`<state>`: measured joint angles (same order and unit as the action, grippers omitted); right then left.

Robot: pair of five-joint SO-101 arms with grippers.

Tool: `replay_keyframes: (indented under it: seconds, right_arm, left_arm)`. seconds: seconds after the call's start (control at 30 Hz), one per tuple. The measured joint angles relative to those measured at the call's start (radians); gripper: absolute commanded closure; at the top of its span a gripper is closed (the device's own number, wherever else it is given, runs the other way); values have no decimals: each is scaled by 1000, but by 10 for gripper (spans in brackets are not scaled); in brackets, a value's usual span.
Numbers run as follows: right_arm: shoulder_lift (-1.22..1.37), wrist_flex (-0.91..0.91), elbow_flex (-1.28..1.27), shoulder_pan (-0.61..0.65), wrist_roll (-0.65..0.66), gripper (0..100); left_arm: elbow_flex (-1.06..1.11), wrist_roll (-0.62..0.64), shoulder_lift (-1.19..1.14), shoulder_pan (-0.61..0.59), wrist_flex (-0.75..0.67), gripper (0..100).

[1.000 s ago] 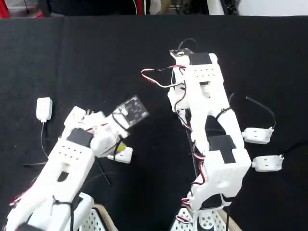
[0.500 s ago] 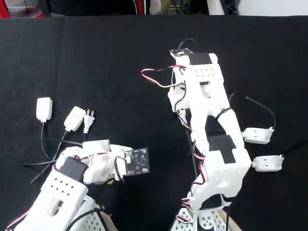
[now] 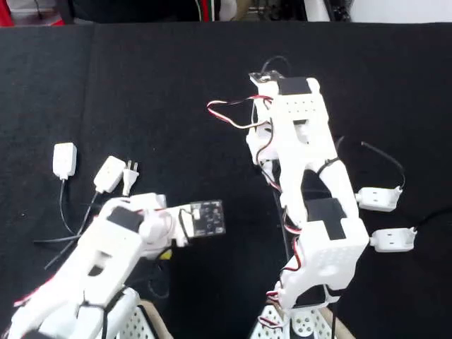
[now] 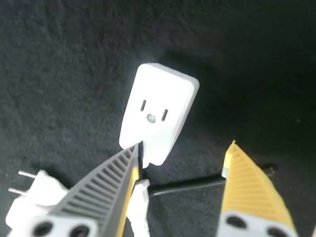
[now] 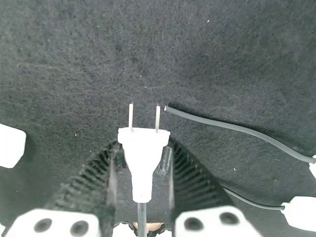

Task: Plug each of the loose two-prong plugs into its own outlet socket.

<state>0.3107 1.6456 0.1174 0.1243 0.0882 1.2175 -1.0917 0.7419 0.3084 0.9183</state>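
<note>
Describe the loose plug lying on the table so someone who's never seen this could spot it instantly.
Start at the black table and go to its left half, ahead of the left arm. The loose plug lies just beyond that arm, beside a white outlet socket; unlike the smooth socket, it shows two metal prongs.

Black felt tabletop (image 3: pixel 155 78); red clutter (image 3: pixel 7 18) behind its far edge; white wall (image 3: pixel 402 10) beyond.

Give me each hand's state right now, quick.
Left hand: open, holding nothing, at an outlet socket.
Right hand: closed on a two-prong plug.
</note>
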Motion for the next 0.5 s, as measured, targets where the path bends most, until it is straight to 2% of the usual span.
replay_keyframes:
  seconds: [0.5]
  right_arm:
    - [0,0,0,0,0,987]
  left_arm:
    - [-377,0,-577,-21,-21,733]
